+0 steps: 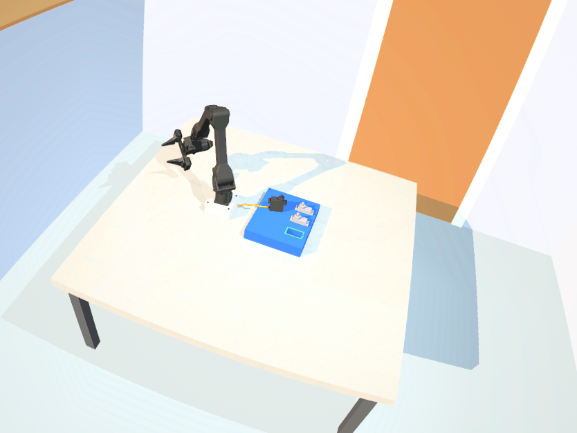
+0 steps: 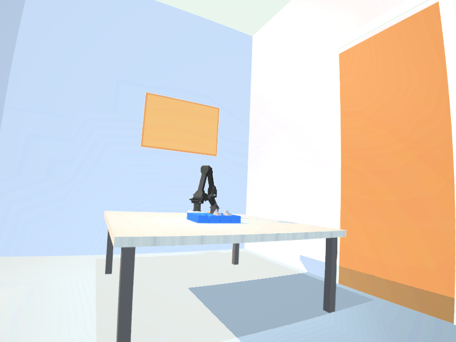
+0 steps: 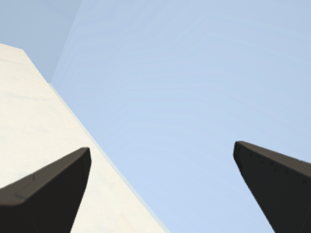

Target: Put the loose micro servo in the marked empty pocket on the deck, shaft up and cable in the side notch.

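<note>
The loose micro servo [image 1: 277, 204] is black and rests on the blue deck [image 1: 263, 225] [image 2: 193, 216], its shaft side appearing to face up. Its orange-yellow cable [image 1: 252, 205] runs left past the deck's edge toward the arm's base. The marked pocket [image 1: 294, 232] is empty, outlined in green, near the deck's front right edge. My gripper [image 1: 165, 153] [image 3: 164, 151] is open and empty. It hangs at the table's far left side, well away from the servo and deck, pointing away from them. The wrist view shows neither servo nor deck.
Two light grey servos [image 1: 304, 208] [image 1: 299, 218] sit in the deck in a row with the marked pocket, and show as bumps in the exterior view. The arm's white base [image 1: 218, 208] stands left of the deck. The table edge [image 3: 112, 160] runs below the fingers.
</note>
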Controlling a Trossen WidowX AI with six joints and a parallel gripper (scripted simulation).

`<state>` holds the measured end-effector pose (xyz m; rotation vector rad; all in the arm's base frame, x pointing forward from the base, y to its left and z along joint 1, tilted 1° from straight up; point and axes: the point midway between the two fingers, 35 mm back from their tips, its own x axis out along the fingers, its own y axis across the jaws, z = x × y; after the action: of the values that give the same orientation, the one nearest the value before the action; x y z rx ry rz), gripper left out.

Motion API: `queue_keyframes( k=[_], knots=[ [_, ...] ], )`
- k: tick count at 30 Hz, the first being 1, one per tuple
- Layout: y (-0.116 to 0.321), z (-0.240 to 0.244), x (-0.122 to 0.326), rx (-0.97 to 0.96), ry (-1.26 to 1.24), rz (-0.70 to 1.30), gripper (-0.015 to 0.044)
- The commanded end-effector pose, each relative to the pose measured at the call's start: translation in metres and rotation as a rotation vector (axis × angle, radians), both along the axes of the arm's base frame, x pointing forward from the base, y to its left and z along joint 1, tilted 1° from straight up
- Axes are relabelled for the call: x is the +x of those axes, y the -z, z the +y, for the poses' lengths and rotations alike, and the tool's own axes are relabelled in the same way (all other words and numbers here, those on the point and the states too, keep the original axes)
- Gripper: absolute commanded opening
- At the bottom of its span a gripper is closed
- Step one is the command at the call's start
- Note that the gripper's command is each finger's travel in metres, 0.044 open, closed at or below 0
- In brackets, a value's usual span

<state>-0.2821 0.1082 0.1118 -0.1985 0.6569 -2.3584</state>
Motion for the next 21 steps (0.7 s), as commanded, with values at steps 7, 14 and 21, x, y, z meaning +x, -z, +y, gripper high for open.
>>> queue_keyframes(
  k=[7,14,21],
  knots=[
    [0.002,0.016,0.011,0.053,0.039,-0.023,0.0440],
    [0.006,0.032,0.027,0.115,0.083,-0.070,0.0440],
    [0.010,0.069,0.062,0.232,0.195,-0.141,0.0440]
  ],
)
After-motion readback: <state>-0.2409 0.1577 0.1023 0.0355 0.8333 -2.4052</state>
